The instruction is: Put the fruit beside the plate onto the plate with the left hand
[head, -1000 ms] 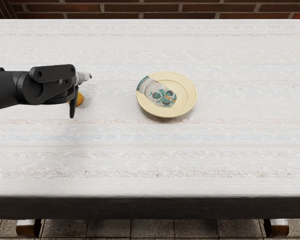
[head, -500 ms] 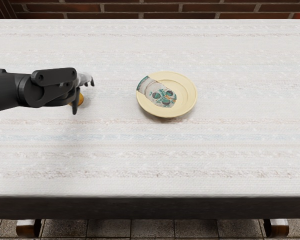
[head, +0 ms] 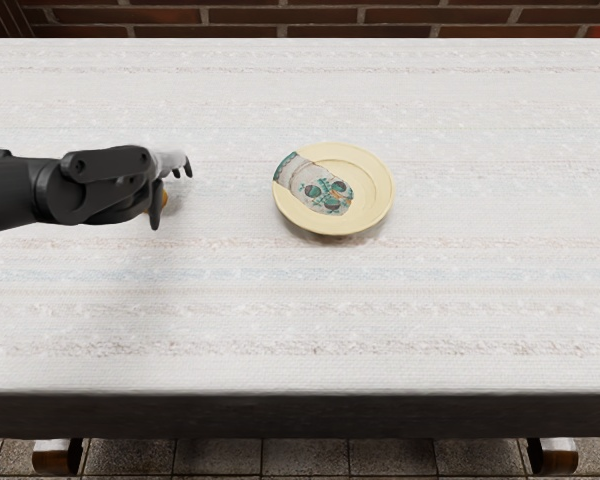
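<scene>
Head view: fruit [head: 164,197] behind left hand [head: 122,184]

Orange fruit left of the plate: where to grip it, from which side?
Across its rounded middle, coming down from above. The orange fruit is small, round and low on the flat table, so a side approach would likely shove it. The left hand hangs over it, hiding most of it.
</scene>
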